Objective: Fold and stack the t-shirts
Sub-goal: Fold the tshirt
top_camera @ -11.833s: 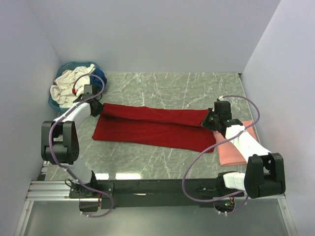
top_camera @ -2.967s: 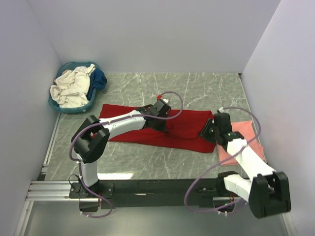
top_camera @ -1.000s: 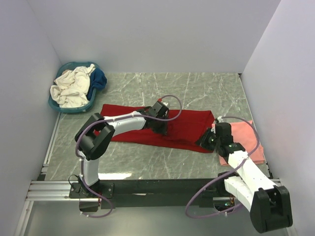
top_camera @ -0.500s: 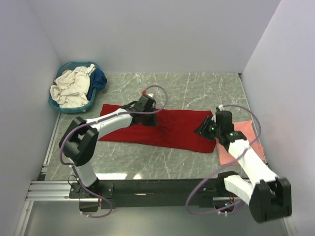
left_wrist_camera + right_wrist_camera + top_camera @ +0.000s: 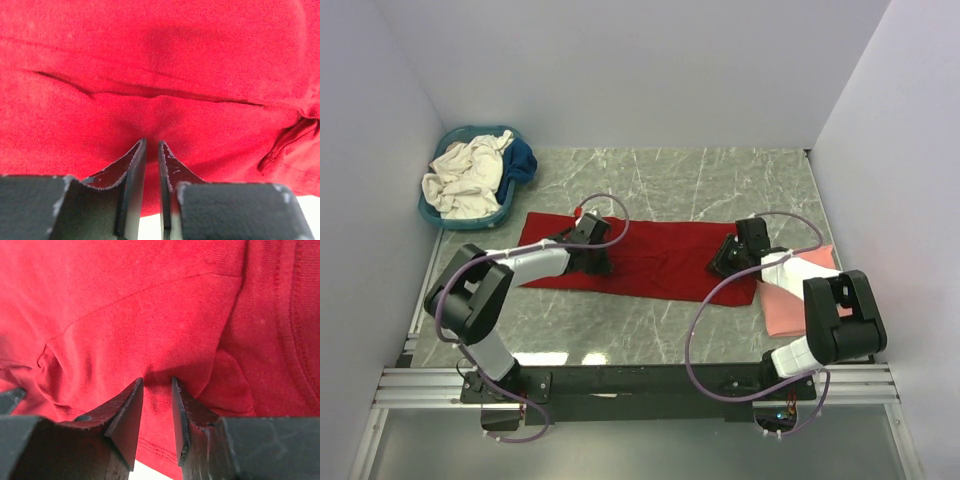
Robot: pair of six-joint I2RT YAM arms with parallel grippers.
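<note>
The deep red t-shirt lies folded into a long band across the middle of the table. My left gripper presses down on its left part. In the left wrist view the gripper is all but shut, its tips on the red cloth with nothing held. My right gripper presses on the shirt's right part. In the right wrist view the gripper stands slightly open, its tips on the cloth. The salmon pink t-shirt lies folded at the right, partly under the right arm.
A teal basket at the back left holds a crumpled cream-white shirt and a dark blue one. White walls close in the table at the left, back and right. The marble tabletop shows behind the red shirt.
My left gripper has slid left along the red shirt from its middle. My right gripper has come down onto the shirt's right end. The shirt stays in place.
</note>
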